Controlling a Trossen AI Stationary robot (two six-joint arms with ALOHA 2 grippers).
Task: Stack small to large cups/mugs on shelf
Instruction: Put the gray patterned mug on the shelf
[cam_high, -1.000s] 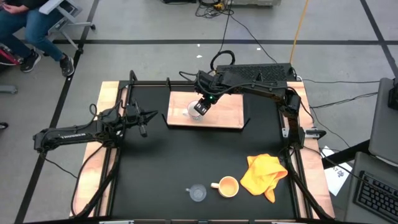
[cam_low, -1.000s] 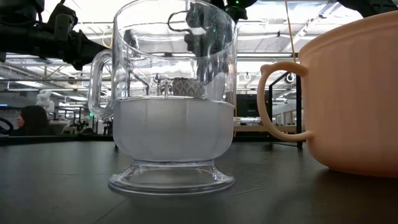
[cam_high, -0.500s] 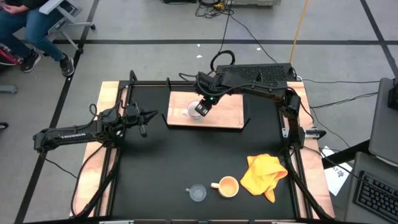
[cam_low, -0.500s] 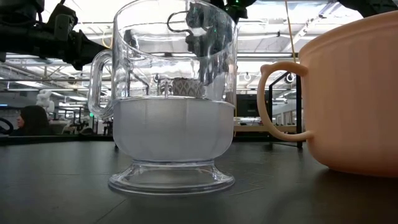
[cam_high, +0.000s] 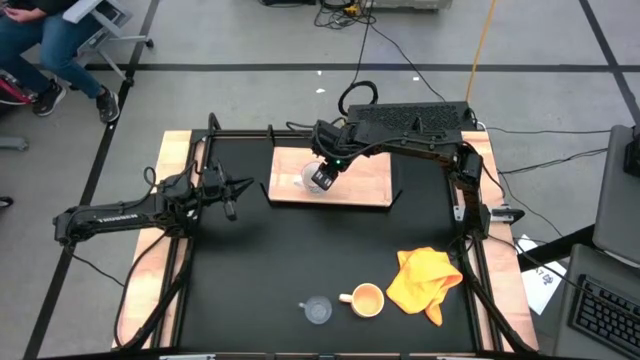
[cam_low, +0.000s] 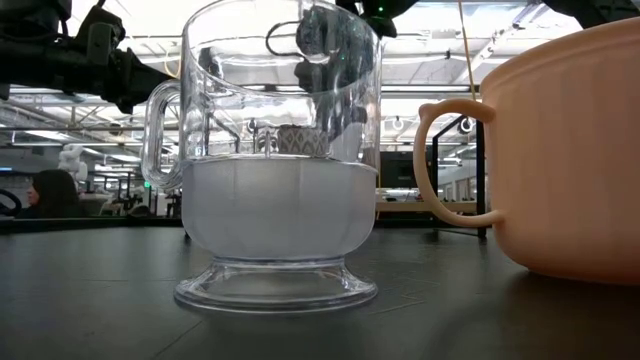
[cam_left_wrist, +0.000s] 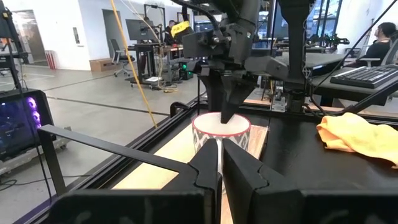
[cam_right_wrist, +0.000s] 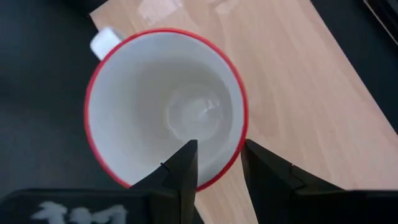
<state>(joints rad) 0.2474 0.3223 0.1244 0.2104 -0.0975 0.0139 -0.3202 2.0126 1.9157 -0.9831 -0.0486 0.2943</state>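
— Mug (cam_high: 309, 179) status: white, red-rimmed, sits on the shelf (cam_high: 365, 180) toward its left end, upper centre of the high view. Right pincer (cam_right_wrist: 214, 163) straddles the rim, one finger inside the bowl, one outside; whether it pinches the wall or has let go, the frames do not settle.

— Left pincer (cam_left_wrist: 220, 163)?

— Closed on nothing, parked at the left of the bench (cam_high: 270, 270), aimed at the shelf.

— Advice for the step?

— If the mug is placed, spread the fingers fully and lift straight up so the rim is not dragged. The orange-yellow mug (cam_high: 366, 299) and glass cup (cam_high: 318, 310) wait at lower centre, beside the cloth (cam_high: 425, 281); nesting order looks to depend on the white mug staying upright.
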